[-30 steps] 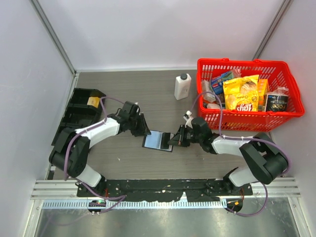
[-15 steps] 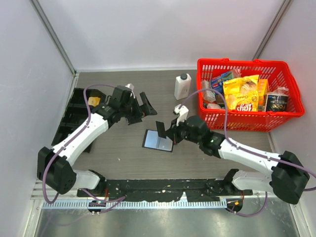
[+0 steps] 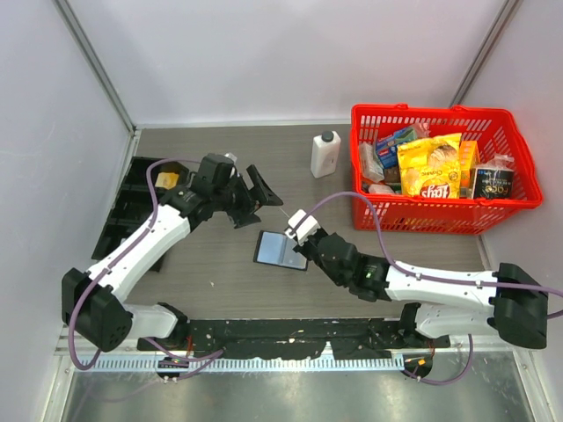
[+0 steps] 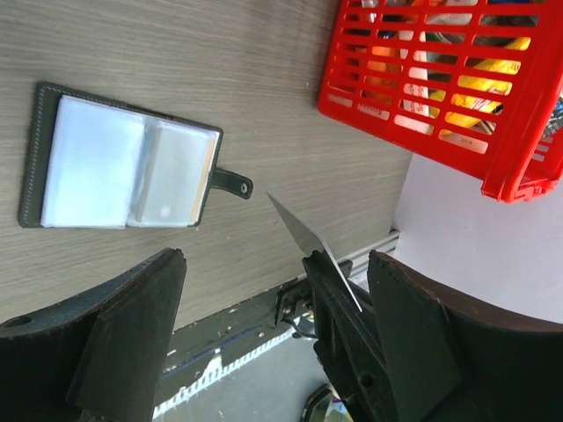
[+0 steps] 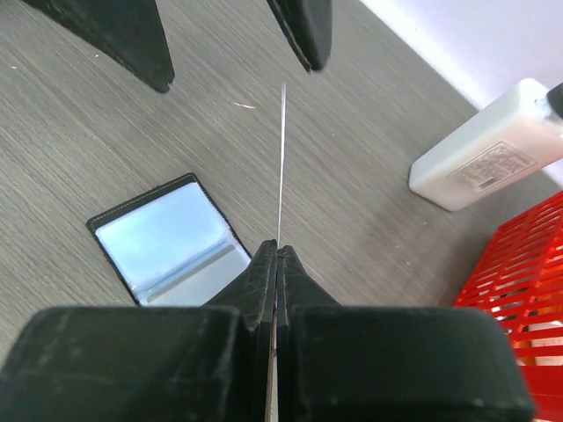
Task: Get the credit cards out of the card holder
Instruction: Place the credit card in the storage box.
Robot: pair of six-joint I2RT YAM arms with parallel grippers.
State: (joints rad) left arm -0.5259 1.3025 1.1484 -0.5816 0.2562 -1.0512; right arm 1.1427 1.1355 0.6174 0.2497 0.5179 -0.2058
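Over the last second the right tool (image 5: 277,252), clamped on one card (image 5: 281,158), has lifted it clear of the open wallet (image 4: 123,158) on the bench (image 3: 220,272), and the left tool (image 3: 257,198) has drawn back, spread wide.

The top external view looks steeply down from above and behind the arm bases, taking in the whole table (image 3: 220,272). Each wrist view rides close behind its own pincer, the left pincer (image 4: 274,257) and the right pincer (image 5: 277,251), facing the table. All three share the card holder (image 3: 281,250) below the pincers. The left wrist view also catches the credit card (image 4: 303,233) nipped in the right pincer.
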